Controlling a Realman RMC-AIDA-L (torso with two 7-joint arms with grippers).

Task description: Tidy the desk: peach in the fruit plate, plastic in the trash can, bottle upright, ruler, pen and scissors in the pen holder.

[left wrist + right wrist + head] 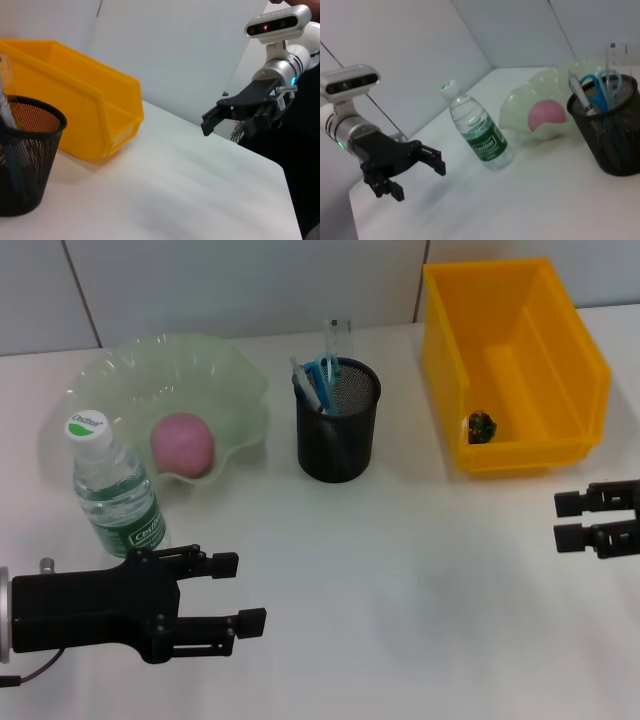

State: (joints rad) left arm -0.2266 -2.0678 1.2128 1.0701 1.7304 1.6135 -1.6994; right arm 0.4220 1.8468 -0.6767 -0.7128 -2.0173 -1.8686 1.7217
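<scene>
Peach (pixel 182 444): pink and round, lying in the pale green, wavy-edged fruit plate (pixel 225 370) at the upper left of the head view. Bottle (pixel 113 488): clear plastic, upright on the white table (pixel 400 590) just in front of the plate, at the left of the frame; its white cap carries a green oval logo and its green label bears white lettering too small to read. Pen holder (pixel 337 420): black mesh cup at upper centre, holding the blue-handled scissors (pixel 327 373), a pen (pixel 305 380) and a clear ruler (pixel 337 337) that stands up behind them. Trash can (pixel 512 360): yellow open bin at the upper right, with a small dark scrap of plastic (pixel 481 426) on its floor near the front wall. Left claw (pixel 240 592): at the lower left of the head view, just below the bottle, its two black fingers spread apart and holding nothing. Right claw (pixel 560 520): at the right edge, below the bin, fingers likewise parted and empty.
</scene>
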